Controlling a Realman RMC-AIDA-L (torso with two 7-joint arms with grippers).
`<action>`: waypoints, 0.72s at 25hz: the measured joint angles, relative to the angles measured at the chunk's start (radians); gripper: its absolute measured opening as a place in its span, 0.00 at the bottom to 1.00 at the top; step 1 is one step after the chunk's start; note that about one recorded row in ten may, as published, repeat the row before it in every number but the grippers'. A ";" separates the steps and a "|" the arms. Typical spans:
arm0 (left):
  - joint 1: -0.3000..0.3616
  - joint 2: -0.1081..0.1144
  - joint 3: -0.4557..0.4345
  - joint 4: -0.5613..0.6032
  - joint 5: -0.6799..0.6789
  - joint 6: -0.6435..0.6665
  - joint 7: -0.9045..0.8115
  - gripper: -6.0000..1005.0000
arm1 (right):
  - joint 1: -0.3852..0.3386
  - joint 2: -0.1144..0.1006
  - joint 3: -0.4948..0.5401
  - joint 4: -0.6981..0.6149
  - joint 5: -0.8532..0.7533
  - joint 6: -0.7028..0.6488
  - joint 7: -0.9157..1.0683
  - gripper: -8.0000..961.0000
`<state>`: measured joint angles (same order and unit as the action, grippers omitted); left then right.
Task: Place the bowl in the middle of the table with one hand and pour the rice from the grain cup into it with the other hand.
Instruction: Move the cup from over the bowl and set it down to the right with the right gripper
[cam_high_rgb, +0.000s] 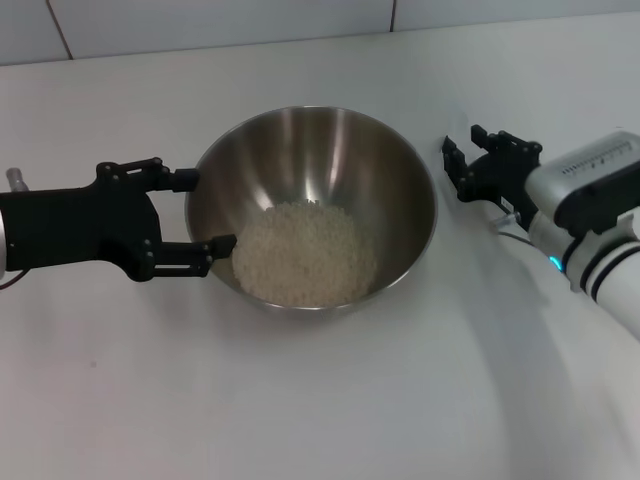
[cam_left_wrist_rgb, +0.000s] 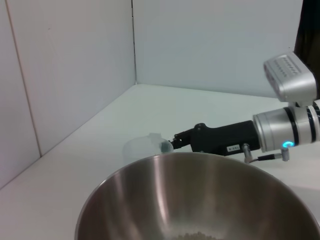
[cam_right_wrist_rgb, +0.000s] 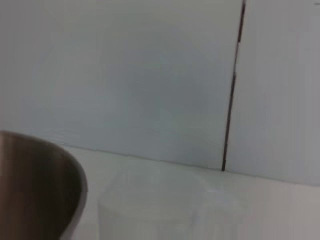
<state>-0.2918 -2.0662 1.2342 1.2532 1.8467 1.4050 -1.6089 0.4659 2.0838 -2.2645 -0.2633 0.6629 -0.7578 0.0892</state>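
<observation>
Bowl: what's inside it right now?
The bowl holds a heap of rice toward its near side; bare steel shows above. The heap covers the bottom beneath it.

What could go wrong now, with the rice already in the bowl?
The left gripper straddles the rim of the bowl; pulling back carelessly could drag or tip it and spill the rice. The right gripper is beside the light grain cup, which could topple as it withdraws.
</observation>
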 joint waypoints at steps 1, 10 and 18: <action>0.000 0.000 0.000 0.000 0.000 0.000 0.000 0.86 | -0.018 0.000 0.003 -0.014 0.000 -0.005 0.000 0.15; -0.002 0.000 0.000 0.000 0.000 0.004 -0.001 0.86 | -0.190 -0.005 0.083 -0.053 -0.002 -0.202 0.063 0.65; 0.001 0.000 0.000 -0.001 0.000 0.004 -0.002 0.86 | -0.171 -0.115 0.211 0.126 -0.306 -0.718 0.566 0.83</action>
<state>-0.2906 -2.0661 1.2346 1.2518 1.8467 1.4094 -1.6106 0.2945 1.9692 -2.0537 -0.1375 0.3570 -1.4757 0.6557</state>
